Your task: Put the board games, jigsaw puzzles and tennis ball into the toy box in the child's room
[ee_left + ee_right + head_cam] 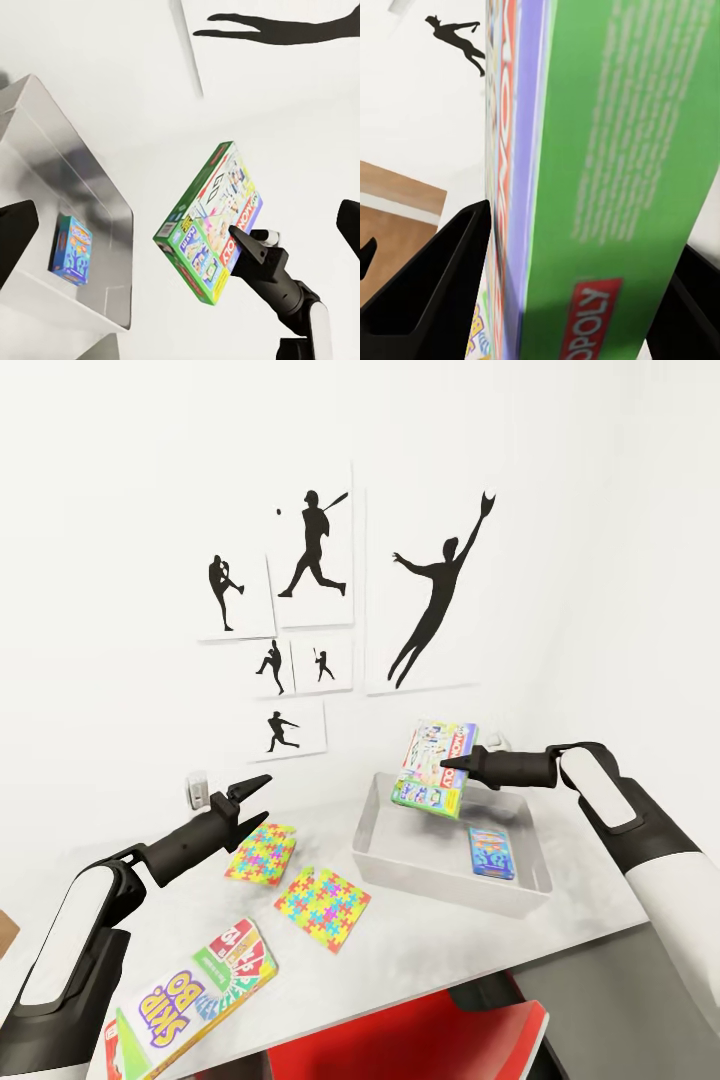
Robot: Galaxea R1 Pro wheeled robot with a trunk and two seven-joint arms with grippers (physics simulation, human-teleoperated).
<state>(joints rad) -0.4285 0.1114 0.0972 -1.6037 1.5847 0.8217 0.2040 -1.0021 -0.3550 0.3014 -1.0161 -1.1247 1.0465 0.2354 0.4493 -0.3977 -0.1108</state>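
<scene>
The right gripper point(447, 765) clamps the stiff, light Monopoly box point(435, 770) by its edge above the toy box point(400, 870); the left gripper point(252, 792) hangs apart.

Between my left fingertips point(15, 232) the toy box point(90, 187) appears ahead, with the small blue box point(71, 250) lying inside it. Above the tray, my right gripper point(244, 238) clamps the Monopoly box point(206, 225), tilted in the air before the white wall point(112, 60).

Child's room: athlete posters point(315, 550), jigsaw puzzles point(322, 908).
</scene>
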